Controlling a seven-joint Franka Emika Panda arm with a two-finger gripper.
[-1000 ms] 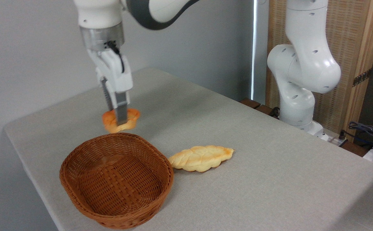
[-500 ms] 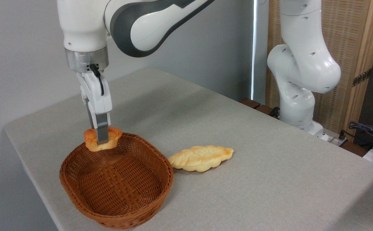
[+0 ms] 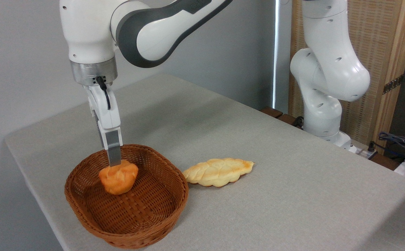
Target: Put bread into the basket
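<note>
At the near left of the desk [image 3: 293,181] we see the bread [image 3: 118,178] inside the basket [image 3: 94,212], toward its far left. We note the fingers [image 3: 113,163] just above it, their tips at its top; whether they grip it we cannot tell. Right of the basket, touching its rim, lies a pale braided loaf [image 3: 218,171].
</note>
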